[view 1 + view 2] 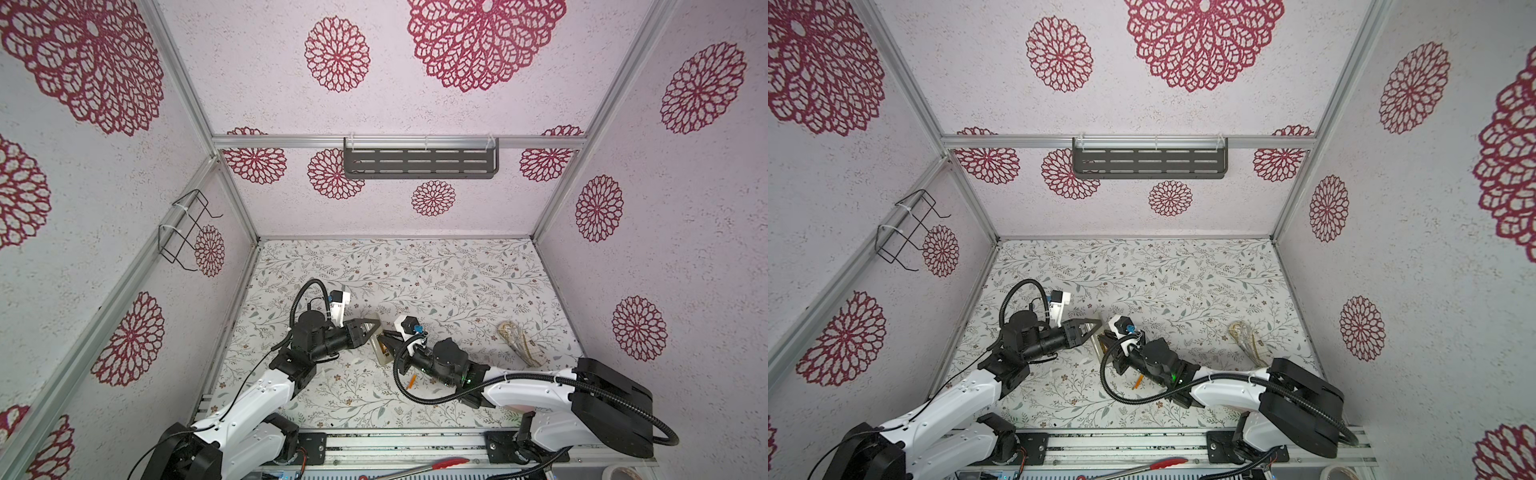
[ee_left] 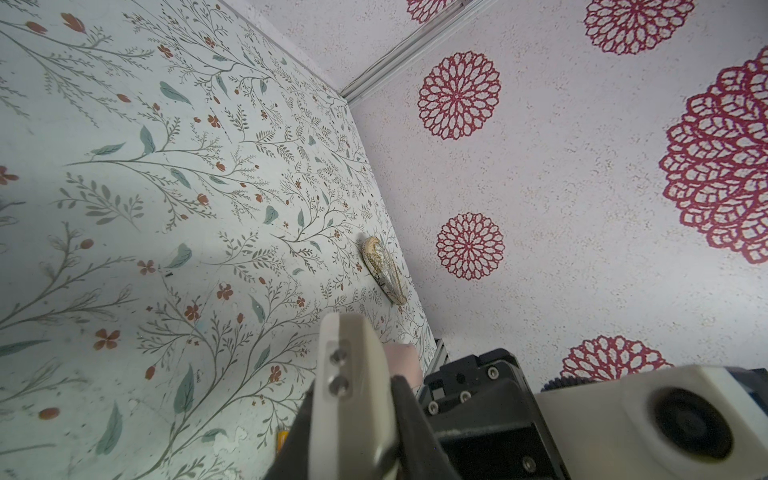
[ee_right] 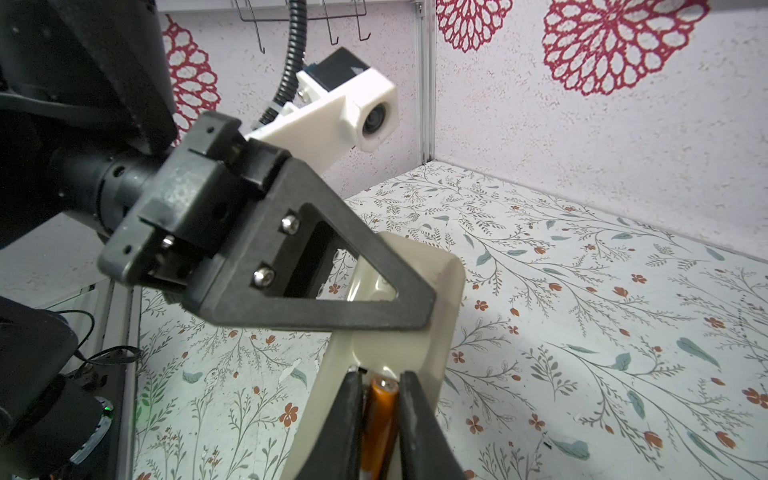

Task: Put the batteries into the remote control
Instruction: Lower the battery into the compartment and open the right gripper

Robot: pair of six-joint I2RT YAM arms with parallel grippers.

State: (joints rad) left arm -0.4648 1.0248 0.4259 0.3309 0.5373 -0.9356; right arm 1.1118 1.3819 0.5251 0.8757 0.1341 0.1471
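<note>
The left end effector clamps a slim beige plastic remote control. The right end effector pinches a thin orange cylindrical battery against it.

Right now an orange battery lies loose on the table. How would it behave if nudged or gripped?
The battery is a thin cylinder lying on its side, so a nudge probably rolls it. Small and slim, it might slip from a pinch.

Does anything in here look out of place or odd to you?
One orange battery lies loose on the table beside the right arm, apart from the remote control, which the left gripper holds tilted.
</note>
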